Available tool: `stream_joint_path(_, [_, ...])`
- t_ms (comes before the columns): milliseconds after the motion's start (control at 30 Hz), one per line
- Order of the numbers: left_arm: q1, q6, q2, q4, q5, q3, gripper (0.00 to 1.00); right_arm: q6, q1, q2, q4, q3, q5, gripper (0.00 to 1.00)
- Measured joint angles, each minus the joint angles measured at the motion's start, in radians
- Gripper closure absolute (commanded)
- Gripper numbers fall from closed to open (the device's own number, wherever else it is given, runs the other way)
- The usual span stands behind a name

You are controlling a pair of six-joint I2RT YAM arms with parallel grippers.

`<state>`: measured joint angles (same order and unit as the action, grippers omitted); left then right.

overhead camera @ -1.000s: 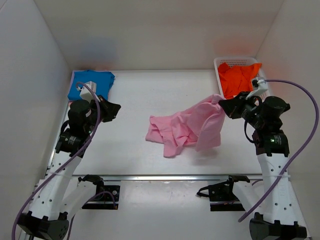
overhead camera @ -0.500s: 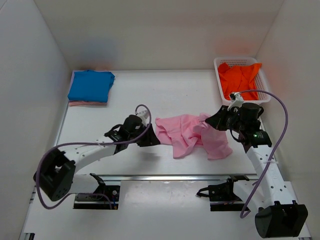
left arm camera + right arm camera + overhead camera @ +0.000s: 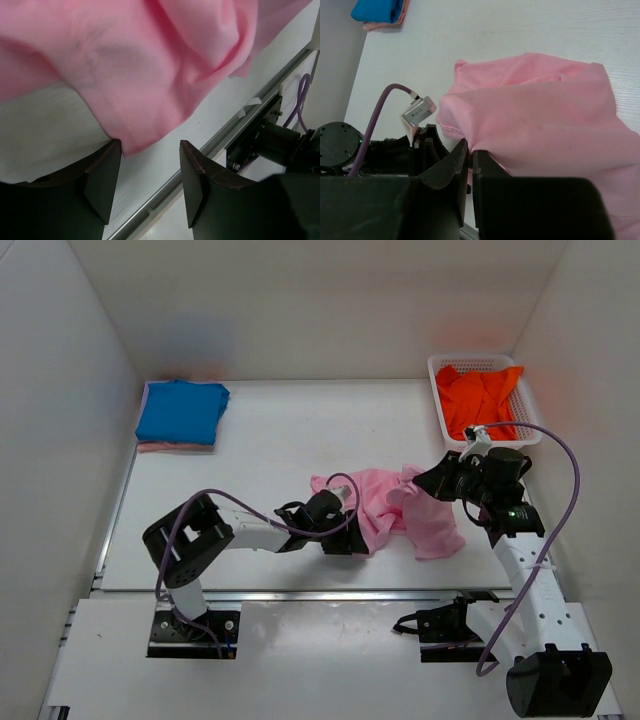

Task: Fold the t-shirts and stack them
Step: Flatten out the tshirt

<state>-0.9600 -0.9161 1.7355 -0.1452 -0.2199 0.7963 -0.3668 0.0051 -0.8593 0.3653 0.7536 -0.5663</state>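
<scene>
A white table [image 3: 260, 440] sits inside plain white walls. A crumpled light pink cotton t-shirt [image 3: 385, 502] lies right of the table's centre, towards the near edge. The left gripper [image 3: 150, 145] sits low at its near-left hem with jaws apart, and a corner of cloth hangs between them. The right gripper [image 3: 471, 150] is pinched tight on a raised fold at the shirt's right side. A folded bright blue t-shirt [image 3: 180, 412] rests in the far left corner. An orange t-shirt [image 3: 480, 398] is heaped in a white plastic lattice basket [image 3: 470, 358] at the far right.
</scene>
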Motion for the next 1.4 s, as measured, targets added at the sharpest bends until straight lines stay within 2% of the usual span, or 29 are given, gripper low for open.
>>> stream_joint_path(67, [-0.017,-0.018,0.032,-0.013,0.010,0.033,0.38,0.000,0.000,0.003,0.000,0.000,-0.005,1.00])
stream_joint_path(100, [-0.021,-0.027,0.044,-0.021,0.014,0.042,0.42,0.000,0.000,0.005,0.000,0.000,-0.008,1.00])
stream_joint_path(167, [-0.021,-0.047,0.061,-0.035,0.024,0.052,0.62,0.000,0.000,0.011,0.000,0.000,-0.014,1.00])
stream_joint_path(200, [-0.021,-0.051,0.074,-0.034,0.035,0.058,0.84,0.000,0.000,0.012,-0.001,-0.001,-0.018,1.00])
stream_joint_path(233, [-0.021,-0.060,0.086,-0.036,0.033,0.062,0.98,0.000,0.000,0.014,-0.001,-0.001,-0.020,1.00])
stream_joint_path(267, [-0.019,-0.059,0.102,-0.033,0.038,0.070,1.00,0.000,-0.002,0.015,-0.003,-0.002,-0.021,1.00])
stream_joint_path(433, [-0.010,-0.062,0.098,-0.054,0.037,0.057,1.00,0.000,-0.028,0.018,-0.007,-0.008,-0.028,1.00])
stream_joint_path(567, [0.067,-0.019,-0.071,0.069,0.063,-0.011,1.00,0.004,-0.048,0.021,0.000,-0.006,-0.040,1.00])
stream_joint_path(733, [0.339,0.086,-0.478,0.282,0.110,0.047,1.00,0.005,-0.080,0.034,0.043,0.032,-0.048,1.00])
stream_joint_path(833, [0.530,0.155,-0.675,0.399,0.117,0.182,1.00,0.004,-0.100,0.055,0.068,0.101,-0.050,1.00])
stream_joint_path(933, [0.648,0.221,-0.803,0.478,0.118,0.311,1.00,0.002,-0.115,0.082,0.067,0.178,-0.058,1.00])
stream_joint_path(1100, [0.655,0.288,-0.917,0.582,0.122,0.351,1.00,0.004,-0.115,0.109,0.067,0.253,-0.058,1.00])
stream_joint_path(1267, [0.678,0.318,-0.934,0.687,0.146,0.262,1.00,0.026,-0.108,0.121,0.117,0.254,-0.040,1.00])
stream_joint_path(1400, [0.682,0.349,-0.934,0.774,0.213,0.281,1.00,0.045,-0.090,0.132,0.127,0.223,-0.040,1.00])
